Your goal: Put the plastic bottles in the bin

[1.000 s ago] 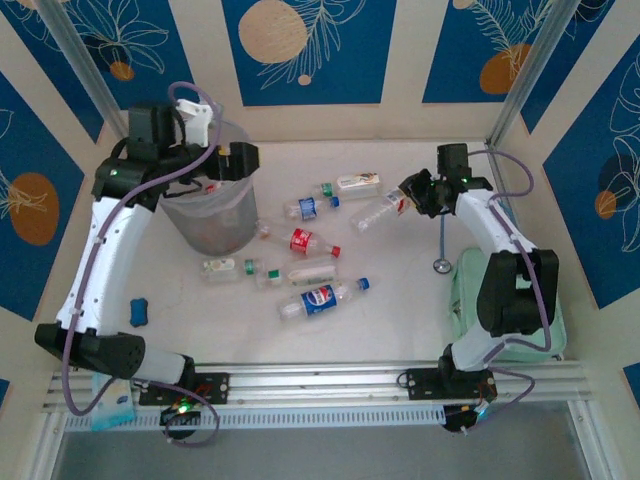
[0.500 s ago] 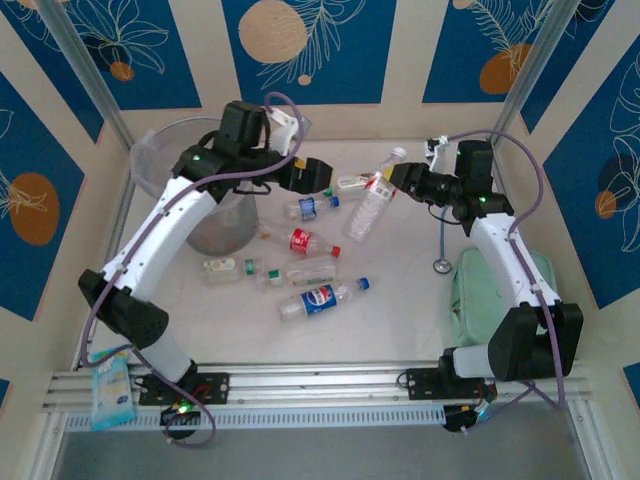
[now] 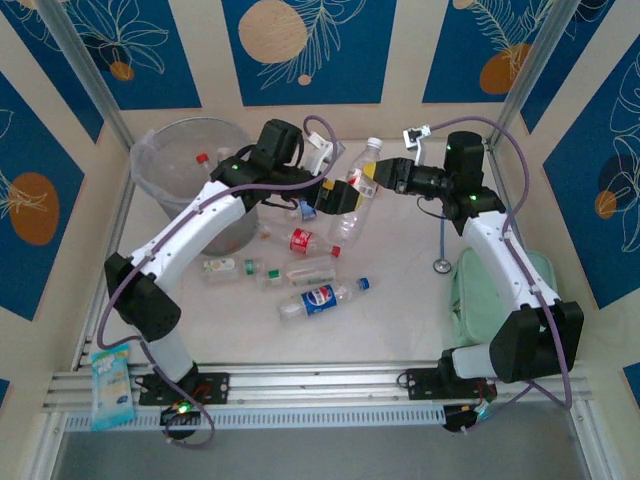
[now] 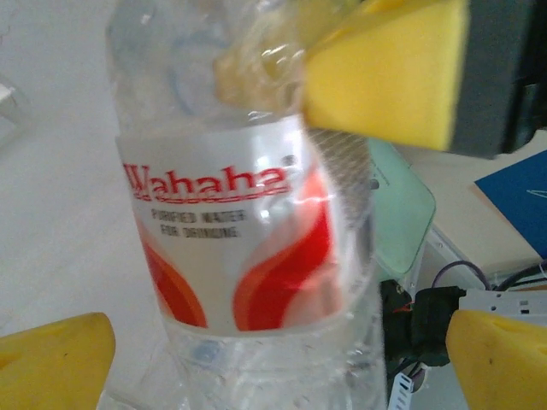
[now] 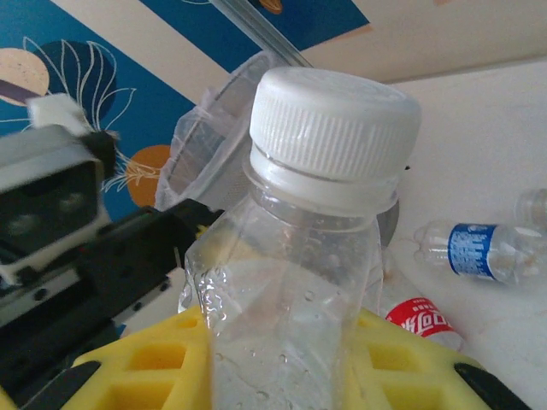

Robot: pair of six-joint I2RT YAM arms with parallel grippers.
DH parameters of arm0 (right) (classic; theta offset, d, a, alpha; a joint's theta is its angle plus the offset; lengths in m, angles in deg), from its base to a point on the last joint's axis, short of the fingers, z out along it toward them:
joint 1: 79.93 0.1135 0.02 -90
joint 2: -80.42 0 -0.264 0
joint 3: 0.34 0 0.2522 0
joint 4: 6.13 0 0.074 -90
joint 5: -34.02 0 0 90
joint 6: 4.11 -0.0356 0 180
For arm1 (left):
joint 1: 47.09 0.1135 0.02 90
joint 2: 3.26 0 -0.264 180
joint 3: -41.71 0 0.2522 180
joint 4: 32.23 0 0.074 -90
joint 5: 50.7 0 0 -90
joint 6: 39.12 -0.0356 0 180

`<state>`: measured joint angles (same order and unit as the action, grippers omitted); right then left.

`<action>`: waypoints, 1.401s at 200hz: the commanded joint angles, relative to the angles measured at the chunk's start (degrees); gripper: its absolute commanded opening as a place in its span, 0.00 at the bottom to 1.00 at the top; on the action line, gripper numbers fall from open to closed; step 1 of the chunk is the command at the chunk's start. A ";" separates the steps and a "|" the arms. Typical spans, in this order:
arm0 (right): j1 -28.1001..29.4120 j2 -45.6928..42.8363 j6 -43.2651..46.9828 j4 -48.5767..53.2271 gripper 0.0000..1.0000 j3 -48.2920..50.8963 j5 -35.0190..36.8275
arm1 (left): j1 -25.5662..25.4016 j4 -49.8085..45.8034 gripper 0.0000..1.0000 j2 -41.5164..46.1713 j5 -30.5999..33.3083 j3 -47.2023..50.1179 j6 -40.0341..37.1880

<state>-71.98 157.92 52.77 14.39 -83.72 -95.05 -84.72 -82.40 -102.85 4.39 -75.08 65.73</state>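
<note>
A clear plastic bottle [image 3: 346,226] with a white cap and a red-and-white label is held aloft and tilted, just past the middle of the pale surface [image 3: 400,320] toward 12 o'clock. Its upper body, below the cap, is clamped between the yellow pads of the right tool [image 3: 368,178]. The left tool [image 3: 342,203] is set at the labelled body, jaws spread wide, with a pad seen on either side and no squeeze yet applied.

A second ago the bottle was low on the surface at 2 o'clock and the left tool was poised over the round translucent grey-white bin [image 3: 150,150]. Both have since been brought together in mid-air. A hand-over is judged to be under way, the bin at 10 o'clock lying on the left arm's side.

Several loose bottles [image 3: 320,298] are left lying toward 6 o'clock of the raised one, and a pale green case [image 3: 500,300] is seen at 4 o'clock.
</note>
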 commanded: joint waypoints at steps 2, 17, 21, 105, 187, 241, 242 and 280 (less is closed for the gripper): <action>0.52 0.63 -1.22 -3.14 0.00 -1.88 -3.16 | -0.28 1.94 0.89 -0.88 -1.06 0.68 1.64; 0.51 0.69 -2.02 -4.63 0.00 -1.48 -3.47 | -0.29 4.27 0.69 -1.00 -1.70 1.57 3.07; 0.52 0.80 -2.11 -4.74 0.00 -1.54 -3.47 | -0.29 4.60 0.66 -1.04 -1.90 1.60 3.30; 0.42 2.16 2.98 5.58 0.66 -5.88 -0.35 | -0.06 4.34 0.37 -1.83 -0.91 0.42 3.23; -2.67 -7.85 6.40 14.64 0.99 -1.43 12.39 | 5.31 -5.45 0.27 -2.25 8.12 -10.57 -4.78; -2.72 -10.19 7.72 19.51 0.99 0.84 16.47 | 18.67 -16.82 0.07 -1.20 16.95 -25.17 -7.33; -2.70 -10.18 7.68 19.47 0.99 0.87 16.52 | 18.88 -16.79 0.06 -1.04 17.10 -25.14 -7.44; -2.76 -8.68 7.18 18.99 0.99 0.97 16.81 | 26.18 -19.05 0.00 3.32 23.10 -25.12 -10.82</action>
<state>-74.60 149.00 59.37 32.60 -82.69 -78.90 -61.57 -97.20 -103.00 22.64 -99.08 58.41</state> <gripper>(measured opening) 0.990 0.357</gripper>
